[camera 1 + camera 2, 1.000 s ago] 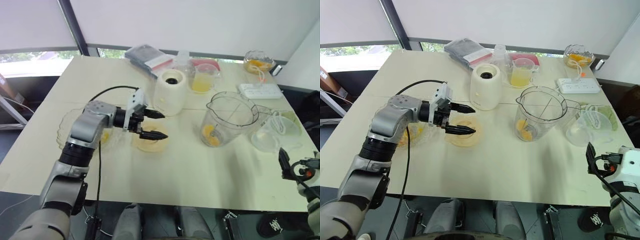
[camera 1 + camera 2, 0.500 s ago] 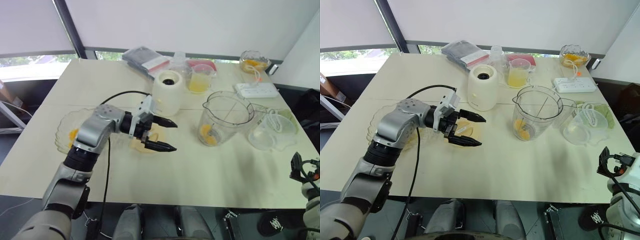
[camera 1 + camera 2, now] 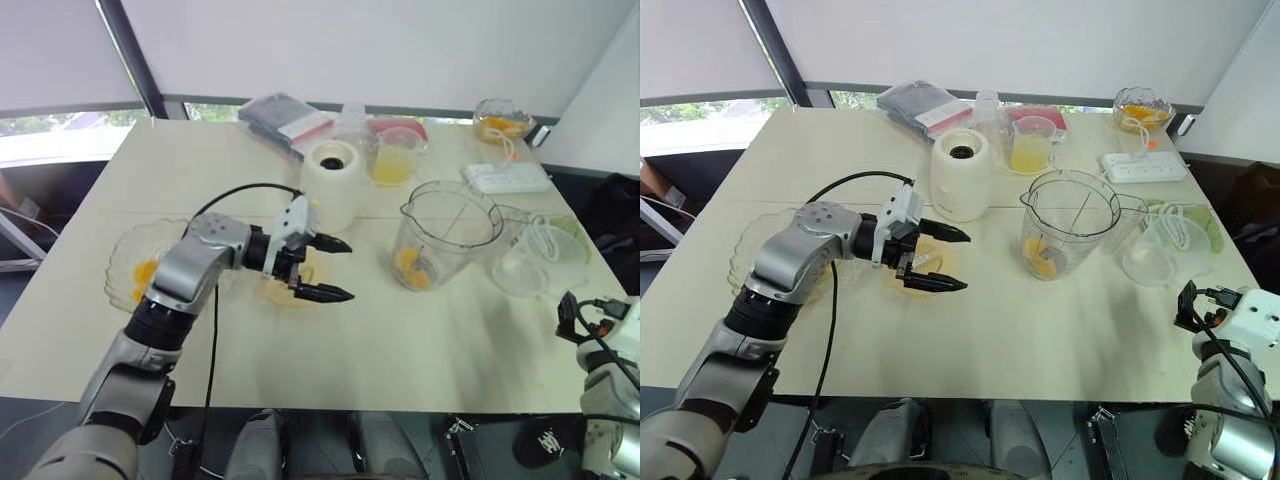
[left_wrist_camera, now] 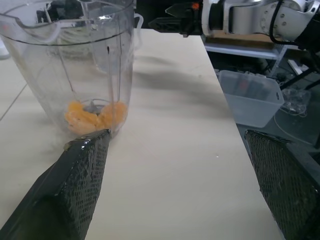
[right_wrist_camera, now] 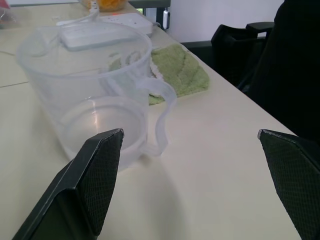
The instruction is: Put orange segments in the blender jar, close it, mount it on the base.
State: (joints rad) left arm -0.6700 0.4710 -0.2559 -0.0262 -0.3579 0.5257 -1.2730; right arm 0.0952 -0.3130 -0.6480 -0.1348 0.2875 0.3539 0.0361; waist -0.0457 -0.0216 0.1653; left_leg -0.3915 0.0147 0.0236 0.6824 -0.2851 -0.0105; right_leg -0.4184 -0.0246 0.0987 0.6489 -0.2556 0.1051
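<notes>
Blender jar (image 3: 447, 232) upright, open-topped; orange segments (image 3: 412, 268) at bottom.

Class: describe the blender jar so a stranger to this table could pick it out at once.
On the cream table, look right of the white base. The jar is the tall clear one; unlike the empty jug beside it, it holds orange pieces.

2 head eyes high above table (image 3: 420, 350), left wrist low beside shared blender jar (image 4: 75, 60)
</notes>
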